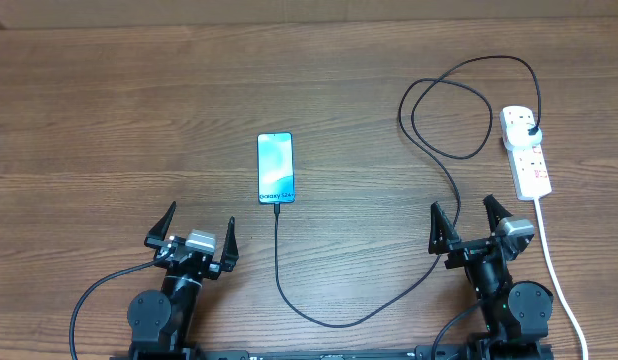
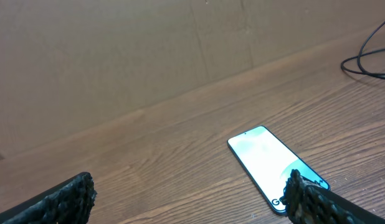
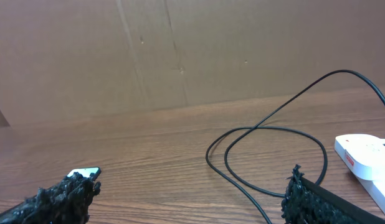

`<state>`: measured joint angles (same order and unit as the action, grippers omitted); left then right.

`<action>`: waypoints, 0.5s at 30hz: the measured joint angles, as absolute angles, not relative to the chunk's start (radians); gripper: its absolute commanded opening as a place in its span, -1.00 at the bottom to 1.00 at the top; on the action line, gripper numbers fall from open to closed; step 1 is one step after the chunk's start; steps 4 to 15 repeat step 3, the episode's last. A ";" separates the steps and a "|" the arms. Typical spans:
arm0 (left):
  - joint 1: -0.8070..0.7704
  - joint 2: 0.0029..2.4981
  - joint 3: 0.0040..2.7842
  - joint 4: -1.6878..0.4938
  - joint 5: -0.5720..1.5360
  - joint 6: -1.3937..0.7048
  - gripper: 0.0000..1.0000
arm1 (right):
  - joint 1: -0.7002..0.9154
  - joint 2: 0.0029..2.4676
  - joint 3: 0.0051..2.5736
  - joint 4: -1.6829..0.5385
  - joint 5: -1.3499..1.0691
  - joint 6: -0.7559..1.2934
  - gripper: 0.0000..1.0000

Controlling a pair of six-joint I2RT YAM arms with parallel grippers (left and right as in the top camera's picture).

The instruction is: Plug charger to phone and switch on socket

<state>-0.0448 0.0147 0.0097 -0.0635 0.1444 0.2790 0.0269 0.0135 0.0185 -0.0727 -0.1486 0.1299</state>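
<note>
Socket (image 1: 530, 165) lies by the bench's right edge, long axis running far to near, just beyond and right of the right gripper (image 1: 463, 212), the nearer one. Charger (image 1: 277, 245) looks already joined to the phone (image 1: 275, 167) mid-bench. Right gripper and left gripper (image 1: 200, 217) both gape wide, empty.

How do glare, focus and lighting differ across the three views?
Overhead: even light, faint shadows, the phone screen bright, its text tiny. Left wrist: the screen washes out pale, and the left gripper's fingers look dark and soft at the bottom edge. Right wrist: the charger cable loop is crisp; the white socket is cropped at the right edge.
</note>
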 measured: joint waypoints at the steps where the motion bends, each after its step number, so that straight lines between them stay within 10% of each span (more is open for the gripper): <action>1: -0.045 0.015 0.010 -0.064 0.144 0.279 0.99 | 0.027 0.014 0.019 -0.073 -0.149 0.130 1.00; 15: -0.045 0.015 0.010 -0.064 0.144 0.279 0.99 | 0.027 0.014 0.019 -0.073 -0.149 0.130 1.00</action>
